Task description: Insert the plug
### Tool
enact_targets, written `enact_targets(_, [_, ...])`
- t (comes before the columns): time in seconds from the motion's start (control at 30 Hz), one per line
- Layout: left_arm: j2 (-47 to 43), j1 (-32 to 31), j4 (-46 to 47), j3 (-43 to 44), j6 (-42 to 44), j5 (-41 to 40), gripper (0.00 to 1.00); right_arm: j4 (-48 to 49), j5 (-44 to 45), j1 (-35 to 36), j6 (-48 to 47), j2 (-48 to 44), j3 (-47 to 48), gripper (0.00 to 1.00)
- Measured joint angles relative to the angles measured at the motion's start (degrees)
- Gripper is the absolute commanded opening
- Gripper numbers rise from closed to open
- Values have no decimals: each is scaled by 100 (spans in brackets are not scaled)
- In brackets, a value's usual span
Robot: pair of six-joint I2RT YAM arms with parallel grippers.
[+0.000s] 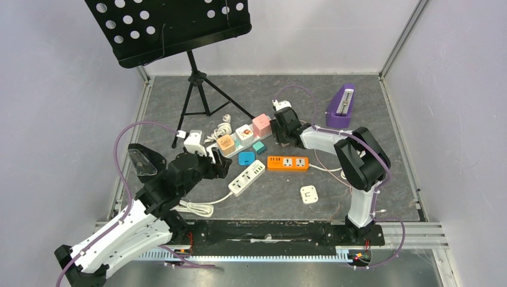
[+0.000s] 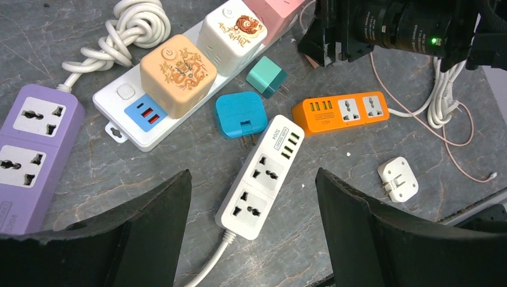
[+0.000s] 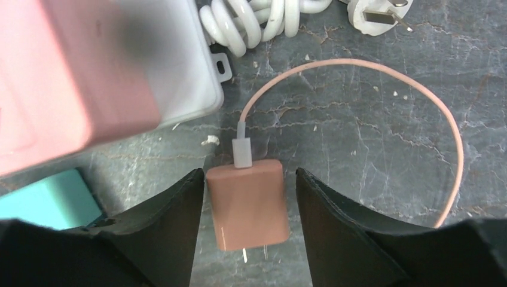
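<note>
Pink plug (image 3: 246,203), flat; seemingly unplugged

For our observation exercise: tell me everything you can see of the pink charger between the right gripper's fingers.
The pink charger is a small rounded block, smooth plastic by its look. Two metal prongs stick out of its near end; a pale connector sits in its far end, its thin pink cable looping away. It lies flat on the grey table, between the right gripper's open fingers: one looks to touch its side, the other stands just clear.
</note>
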Motion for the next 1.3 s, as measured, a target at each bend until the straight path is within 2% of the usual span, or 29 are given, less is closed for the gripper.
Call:
enact_targets(0.07, [63, 0, 4, 2, -31, 2, 81, 26, -81, -68, -85, 129, 63, 42])
enact_targets(0.17, [144, 0, 42, 2, -59, 4, 81, 37, -166, -133, -111, 181, 103, 29])
enact_targets(0.27, [210, 0, 103, 2, -63, 11, 81, 35, -212, -160, -98, 179, 118, 26])
enact_targets(0.4, [262, -2, 240, 2, -63, 120, 81, 96, -269, -160, -92, 37, 33, 26])
enact_targets(0.47, [304, -2, 321, 2, -63, 160, 81, 236, -350, -160, -83, -321, -249, 26])
enact_targets(0.63, [538, -2, 610, 2, -66, 319, 81, 848, -654, -160, 20, -1731, -1189, 26])
enact_targets(0.87, [1158, 0, 997, 269, -70, 612, 81, 2216, -1464, -160, 46, -3486, -2822, 26])
enact_targets(1.1, [2382, 0, 1541, 1307, -111, 1333, 79, 3165, -2505, -153, -175, -4743, -4175, 26])
enact_targets(1.3, [3998, 11, 1447, 2811, -94, 2614, 72, 3862, -2990, -153, -293, -5560, -4666, 26])
